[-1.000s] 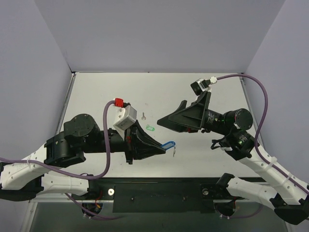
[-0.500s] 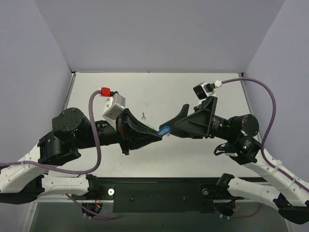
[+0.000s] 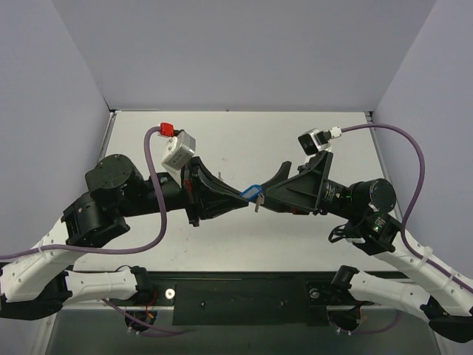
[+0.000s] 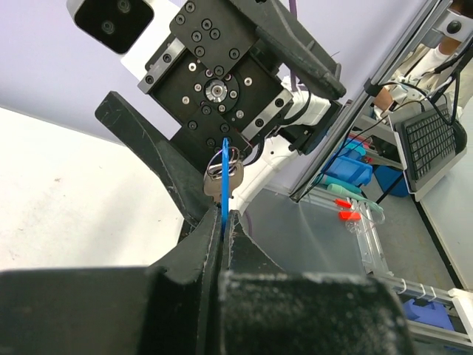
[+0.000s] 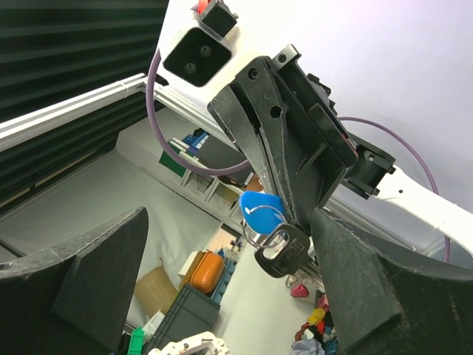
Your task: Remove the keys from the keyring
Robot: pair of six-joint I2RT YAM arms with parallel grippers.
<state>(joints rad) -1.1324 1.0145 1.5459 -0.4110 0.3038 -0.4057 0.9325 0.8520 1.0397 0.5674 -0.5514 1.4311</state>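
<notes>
Keys of silver metal (image 5: 284, 251), small and round-headed, hang in the air above the middle of the white counter (image 3: 295, 140), dangling beneath the bright blue oval keyring (image 5: 260, 211); how many are stacked there I cannot tell. The left claw (image 4: 224, 218) is clenched on the keyring's blue edge and holds it up towards the other arm. The right claw (image 5: 229, 222) is released, one finger on either side of the dangling metal without touching it. The step in hand looks like the approach for the pull. Next, the right claw would need to pinch a key head alone, clear of the blue piece, then work it free. Plain lilac walls (image 3: 222, 52) enclose the counter.
</notes>
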